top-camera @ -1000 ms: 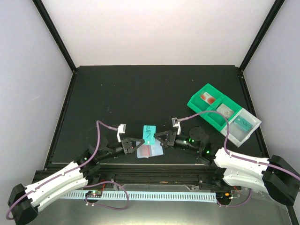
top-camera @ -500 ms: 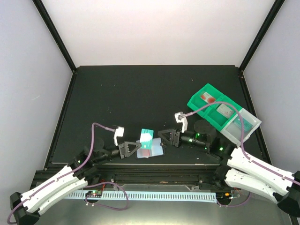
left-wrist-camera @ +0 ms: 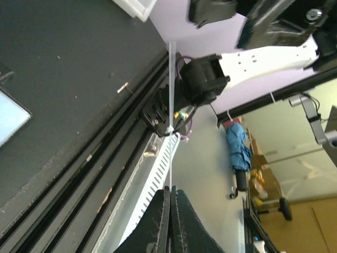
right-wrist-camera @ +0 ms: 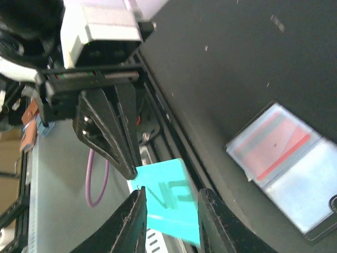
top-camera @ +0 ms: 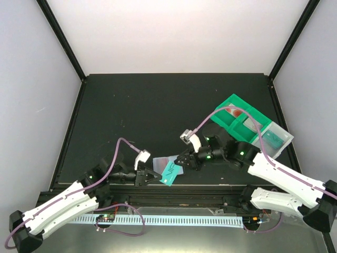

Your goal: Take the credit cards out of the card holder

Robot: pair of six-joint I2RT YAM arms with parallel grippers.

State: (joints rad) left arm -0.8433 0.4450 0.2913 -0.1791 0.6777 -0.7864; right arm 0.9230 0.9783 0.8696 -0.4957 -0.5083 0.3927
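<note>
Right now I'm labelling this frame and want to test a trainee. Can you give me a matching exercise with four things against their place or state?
Things:
1 teal card
2 card holder
3 green tray
4 right gripper

Place or state:
A jaws apart
B lying unfolded on the table
C at the table's right side
D pinched by the left gripper

Pairs: 1-D, 2-B, 3-C, 4-A
</note>
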